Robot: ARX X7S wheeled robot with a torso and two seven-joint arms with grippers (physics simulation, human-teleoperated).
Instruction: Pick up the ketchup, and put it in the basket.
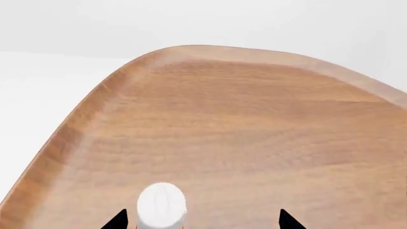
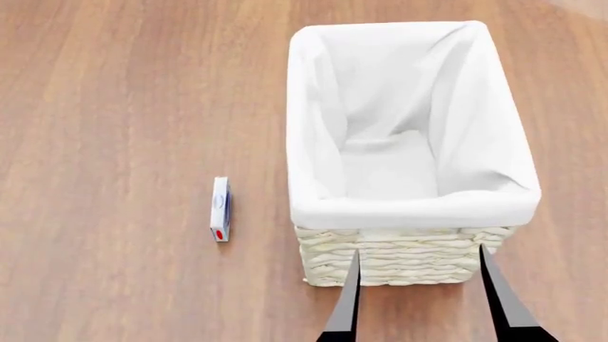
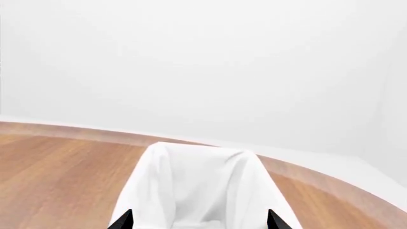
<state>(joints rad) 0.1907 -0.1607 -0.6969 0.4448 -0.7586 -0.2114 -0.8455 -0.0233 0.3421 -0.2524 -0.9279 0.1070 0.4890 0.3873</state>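
The ketchup shows only in the left wrist view, as its white cap [image 1: 161, 205] with a sliver of orange-red below it. It stands on the wooden table between the tips of my left gripper [image 1: 203, 222], nearer one tip. That gripper is open wide and not touching the bottle. The cream wicker basket [image 2: 389, 260] with its white cloth liner stands in the head view, empty. My right gripper [image 2: 419, 251] is open and empty, just in front of the basket's near wall. In the right wrist view the liner [image 3: 197, 181] lies between the tips of the right gripper [image 3: 200, 220].
A small white box with blue and red marks [image 2: 219, 209] lies on the table left of the basket. The table's rounded edge [image 1: 95, 95] curves around beyond the ketchup, with white floor past it.
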